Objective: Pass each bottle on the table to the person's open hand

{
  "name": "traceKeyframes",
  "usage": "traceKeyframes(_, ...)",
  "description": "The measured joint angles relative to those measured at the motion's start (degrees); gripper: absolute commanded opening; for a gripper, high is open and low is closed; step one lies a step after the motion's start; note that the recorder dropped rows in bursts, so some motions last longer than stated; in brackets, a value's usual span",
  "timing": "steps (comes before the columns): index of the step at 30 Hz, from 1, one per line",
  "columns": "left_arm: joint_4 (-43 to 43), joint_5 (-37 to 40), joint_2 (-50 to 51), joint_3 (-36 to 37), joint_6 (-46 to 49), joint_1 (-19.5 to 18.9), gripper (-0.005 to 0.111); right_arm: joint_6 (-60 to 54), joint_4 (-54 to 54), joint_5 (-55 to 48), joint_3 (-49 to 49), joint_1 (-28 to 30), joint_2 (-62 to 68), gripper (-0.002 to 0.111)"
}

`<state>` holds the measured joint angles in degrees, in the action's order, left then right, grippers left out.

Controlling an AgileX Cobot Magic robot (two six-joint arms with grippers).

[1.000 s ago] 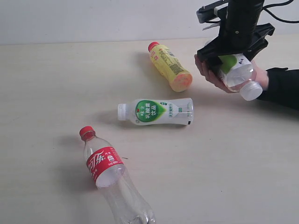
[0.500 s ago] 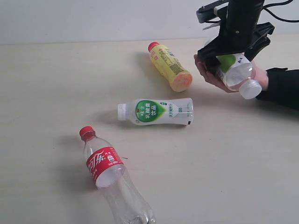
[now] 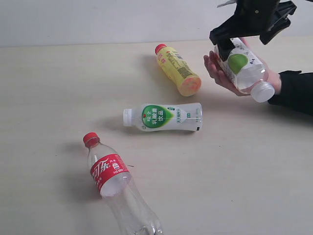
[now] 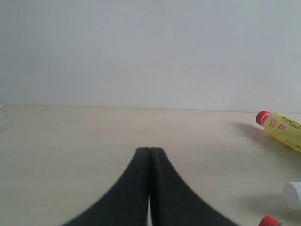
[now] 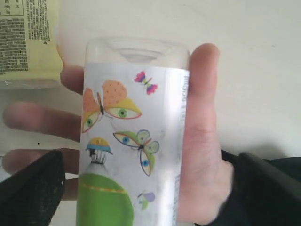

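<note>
The clear bottle with the printed white label lies in the person's open hand, its white cap toward the sleeve. My right gripper hovers just above it, open; its fingers stand apart from the bottle on both sides, and the person's thumb rests along it. On the table lie the yellow bottle, the white green-labelled bottle and the clear red-capped bottle. My left gripper is shut and empty, low over the table, out of the exterior view.
The person's dark sleeve reaches in from the right edge. A pale wall runs behind the table. The left wrist view catches the yellow bottle, a white cap and a red cap at its side.
My right gripper has let go of the printed-label bottle and risen off it; the bottle stays in the person's hand. The other three bottles have not moved.
</note>
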<state>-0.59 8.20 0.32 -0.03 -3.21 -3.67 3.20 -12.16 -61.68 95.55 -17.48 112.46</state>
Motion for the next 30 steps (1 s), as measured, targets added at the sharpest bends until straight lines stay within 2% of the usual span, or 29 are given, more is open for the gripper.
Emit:
traceKeyframes(2, 0.0, 0.0, 0.0, 0.0, 0.0, 0.0, 0.001, -0.51, 0.0, -0.69, 0.0, 0.0, -1.25, 0.09)
traceKeyframes(4, 0.0, 0.0, 0.0, 0.0, 0.0, 0.0, 0.001, -1.07, 0.11, -2.0, 0.0, 0.0, -2.79, 0.077)
traceKeyframes(5, 0.0, 0.0, 0.0, 0.0, 0.0, 0.0, 0.001, -1.2, 0.11, -2.66, 0.0, 0.0, -3.49, 0.051)
traceKeyframes(6, 0.0, 0.0, 0.0, 0.0, 0.0, 0.0, 0.001, -1.46, 0.21, -3.18, -0.46, 0.0, -5.72, 0.039)
traceKeyframes(7, 0.0, 0.0, 0.0, 0.0, 0.0, 0.0, 0.001, -1.54, 0.21, -3.22, -1.14, 0.0, -6.87, 0.009)
traceKeyframes(8, 0.0, 0.0, 0.0, 0.0, 0.0, 0.0, 0.001, -1.54, 0.44, -2.67, -3.17, 0.0, -10.36, 0.001)
traceKeyframes(11, 0.0, 0.0, 0.0, 0.0, 0.0, 0.0, 0.001, -0.55, 0.44, 1.84, -10.69, 0.0, -20.06, 0.0)
traceKeyframes(17, 0.0, 0.0, 0.0, 0.0, 0.0, 0.0, 0.001, 6.27, 3.25, 27.74, -46.71, 0.0, -50.68, 0.0)
traceKeyframes(23, 0.0, 0.0, 0.0, 0.0, 0.0, 0.0, 0.001, 6.82, 9.37, 54.25, -78.7, 0.0, -73.41, 0.0)
traceKeyframes(27, 0.0, 0.0, 0.0, 0.0, 0.0, 0.0, 0.001, 6.82, 9.68, 62.05, -89.13, 0.0, -81.77, 0.0)
traceKeyframes(30, 0.0, 0.0, 0.0, 0.0, 0.0, 0.0, 0.001, 6.82, 9.68, 63.91, -93.22, 0.0, -86.8, 0.0)
